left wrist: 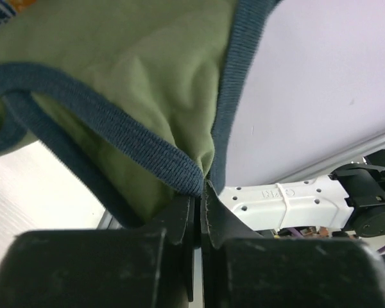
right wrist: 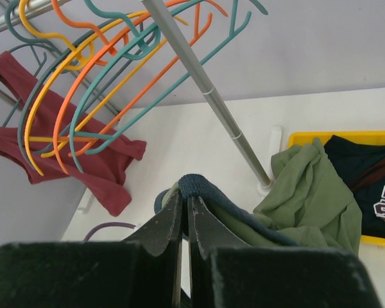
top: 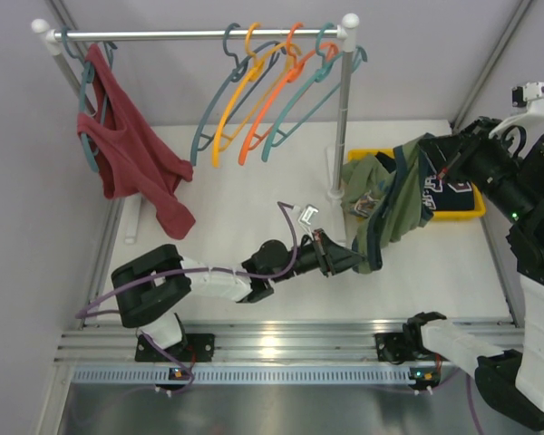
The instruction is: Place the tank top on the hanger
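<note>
Olive tank top point(top: 394, 204) held right of centre above table point(top: 236, 217), clamped by dark trim in left gripper point(top: 367, 261) below, pinched in right gripper point(top: 446, 168) above. Behind: yellow bin point(top: 467, 216), navy garment point(top: 444, 192). Rack post point(top: 343, 109) between it and slate hanger point(top: 210, 113) upper middle, beside yellow hanger point(top: 222, 127), orange hanger point(top: 260, 127). Red tank top point(top: 131, 159) upper left

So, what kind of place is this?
Likely a robot lab cell, not a home: plain pale walls around a table, a small clothes rack, a yellow bin of garments.
</note>
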Available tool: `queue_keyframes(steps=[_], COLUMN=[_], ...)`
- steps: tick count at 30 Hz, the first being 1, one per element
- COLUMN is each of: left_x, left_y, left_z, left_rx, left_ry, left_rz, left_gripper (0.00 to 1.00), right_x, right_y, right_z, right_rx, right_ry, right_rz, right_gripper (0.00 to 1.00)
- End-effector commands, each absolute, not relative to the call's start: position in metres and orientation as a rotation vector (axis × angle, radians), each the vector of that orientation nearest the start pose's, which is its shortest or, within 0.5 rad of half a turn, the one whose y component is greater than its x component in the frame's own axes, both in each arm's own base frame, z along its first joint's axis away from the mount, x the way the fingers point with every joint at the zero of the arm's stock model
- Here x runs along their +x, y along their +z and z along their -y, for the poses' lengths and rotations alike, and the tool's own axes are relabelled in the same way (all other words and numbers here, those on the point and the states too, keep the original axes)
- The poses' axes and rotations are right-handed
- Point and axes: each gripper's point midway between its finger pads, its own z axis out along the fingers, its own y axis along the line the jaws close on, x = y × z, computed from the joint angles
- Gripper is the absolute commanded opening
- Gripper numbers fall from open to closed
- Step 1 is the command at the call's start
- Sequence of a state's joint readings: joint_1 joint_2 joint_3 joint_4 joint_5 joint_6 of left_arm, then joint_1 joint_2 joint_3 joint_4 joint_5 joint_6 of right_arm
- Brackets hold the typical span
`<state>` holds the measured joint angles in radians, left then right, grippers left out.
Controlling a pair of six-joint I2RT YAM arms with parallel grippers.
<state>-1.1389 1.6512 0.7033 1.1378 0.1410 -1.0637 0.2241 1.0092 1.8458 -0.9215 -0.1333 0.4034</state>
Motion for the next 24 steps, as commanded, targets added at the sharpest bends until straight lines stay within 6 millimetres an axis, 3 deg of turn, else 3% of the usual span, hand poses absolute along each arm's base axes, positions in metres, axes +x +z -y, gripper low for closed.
queue_keyframes(steps=[1, 2, 4, 5, 6, 7, 8, 9, 10, 11, 12, 13, 15, 16, 18, 19, 24], left_x=[0.141, 0.140, 0.143, 0.140, 0.143, 0.140, 0.143, 0.147, 0.144, 0.145, 0.149, 0.145, 0.144, 0.147, 0.147, 0.143, 0.141], left_y=[0.306, 0.325, 0.336, 0.360, 0.369, 0.407, 0.404, 0.417, 0.458, 0.457, 0.471, 0.508, 0.526, 0.559, 0.574, 0.602, 0.650], left_z=[0.447, 0.440, 0.437, 0.426, 0.422, 0.409, 0.408, 0.403, 0.390, 0.389, 0.383, 0.371, 0.364, 0.351, 0.345, 0.337, 0.319], left_rx=[0.241, 0.241, 0.274, 0.282, 0.304, 0.305, 0.322, 0.345, 0.346, 0.379, 0.407, 0.406, 0.457, 0.415, 0.453, 0.446, 0.477], left_ry=[-1.891, -1.883, -1.801, -1.792, -1.734, -1.728, -1.668, -1.602, -1.591, -1.532, -1.464, -1.456, -1.381, -1.358, -1.302, -1.301, -1.206], left_rz=[-1.480, -1.439, -1.462, -1.414, -1.398, -1.318, -1.376, -1.349, -1.267, -1.320, -1.284, -1.216, -1.193, -1.140, -1.135, -1.083, -0.991], left_gripper=[0.00, 0.00, 0.00, 0.00, 0.00, 0.00, 0.00, 0.00, 0.00, 0.00, 0.00, 0.00, 0.00, 0.00, 0.00, 0.00, 0.00], right_x=[0.222, 0.222, 0.220, 0.215, 0.213, 0.210, 0.206, 0.203, 0.198, 0.196, 0.192, 0.189, 0.178, 0.173, 0.163, 0.160, 0.140], right_y=[0.524, 0.527, 0.538, 0.549, 0.557, 0.567, 0.580, 0.588, 0.604, 0.612, 0.620, 0.628, 0.652, 0.660, 0.680, 0.686, 0.717], right_z=[-0.092, -0.091, -0.090, -0.089, -0.089, -0.089, -0.087, -0.088, -0.087, -0.087, -0.086, -0.085, -0.083, -0.082, -0.081, -0.080, -0.074], right_rx=[0.020, 0.016, -0.003, -0.012, -0.020, -0.031, -0.037, -0.047, -0.053, -0.058, -0.062, -0.067, -0.074, -0.073, -0.078, -0.078, -0.075], right_ry=[0.593, 0.589, 0.577, 0.579, 0.576, 0.578, 0.579, 0.585, 0.587, 0.589, 0.589, 0.590, 0.595, 0.600, 0.612, 0.614, 0.623], right_rz=[-1.602, -1.589, -1.546, -1.512, -1.488, -1.451, -1.410, -1.382, -1.330, -1.302, -1.272, -1.244, -1.156, -1.124, -1.047, -1.021, -0.878], right_gripper=[0.00, 0.00, 0.00, 0.00, 0.00, 0.00, 0.00, 0.00, 0.00, 0.00, 0.00, 0.00, 0.00, 0.00, 0.00, 0.00, 0.00])
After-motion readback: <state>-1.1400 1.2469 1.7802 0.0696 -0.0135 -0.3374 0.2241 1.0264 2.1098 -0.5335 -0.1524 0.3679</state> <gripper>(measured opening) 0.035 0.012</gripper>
